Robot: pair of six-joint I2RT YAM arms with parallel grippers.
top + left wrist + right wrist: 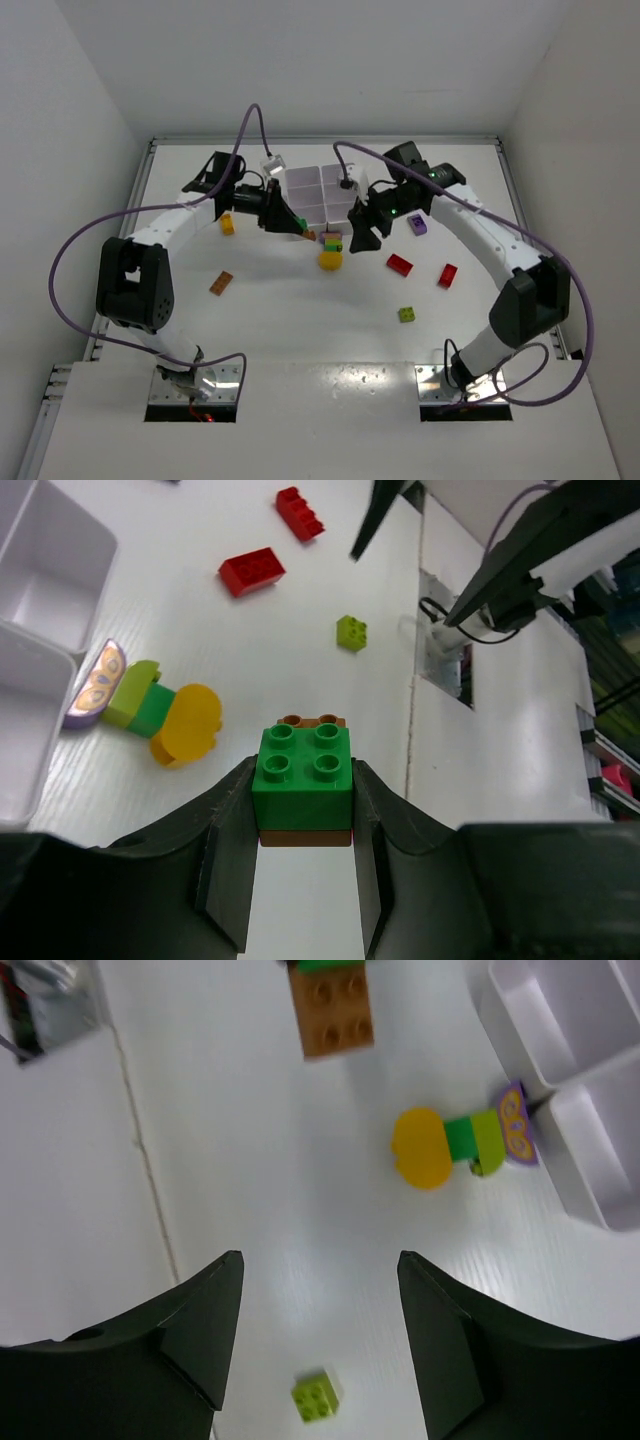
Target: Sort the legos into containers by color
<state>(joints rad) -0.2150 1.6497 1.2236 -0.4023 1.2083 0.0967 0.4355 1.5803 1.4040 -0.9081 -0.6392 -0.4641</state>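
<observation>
Left gripper (304, 798) around green-brown lego clump (302, 768)

In the left wrist view the brown brick (312, 721) shows only studs and a lower strip beneath the green brick (302, 765) pinched in the left gripper (303, 785); the white tray (40, 570) runs off the left edge. In the right wrist view the green brick is cut by the top edge and the tray by the right; from above, the held pair is small but can be told apart as green and brown.
</observation>
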